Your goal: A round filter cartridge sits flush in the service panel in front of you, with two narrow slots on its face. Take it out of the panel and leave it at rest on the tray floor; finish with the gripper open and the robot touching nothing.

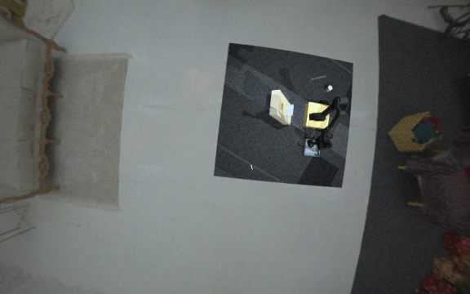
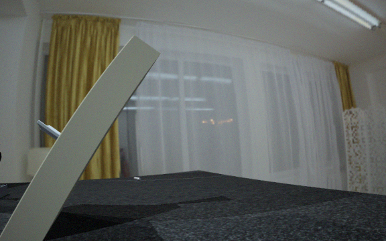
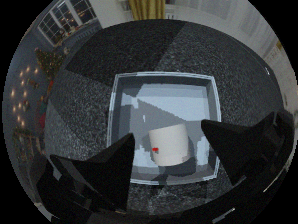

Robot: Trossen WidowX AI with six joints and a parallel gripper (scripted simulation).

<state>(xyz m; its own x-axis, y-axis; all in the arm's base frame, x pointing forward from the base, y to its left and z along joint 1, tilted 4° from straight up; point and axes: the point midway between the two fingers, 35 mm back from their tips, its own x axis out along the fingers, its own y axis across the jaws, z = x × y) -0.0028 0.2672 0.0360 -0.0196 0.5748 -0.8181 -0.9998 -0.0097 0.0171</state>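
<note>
Cartridge (image 3: pixel 168 147): smooth, matt white, plastic-looking.
Tray (image 3: pixel 120 137): smooth pale grey, slight sheen.
Gripper (image 3: pixel 169 163): glossy black.
Mat (image 2: pixel 246 207): rough, matt dark speckled carpet.
Panel (image 2: pixel 79 140): smooth matt cream.

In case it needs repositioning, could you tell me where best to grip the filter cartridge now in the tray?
Probably the filter cartridge by its curved side wall, from straight above: it seems to lie on its side on the tray floor, between the open gripper fingers.

One cartridge (image 3: pixel 166 147), one tray (image 3: pixel 120 106), one panel (image 2: pixel 79 134).
</note>
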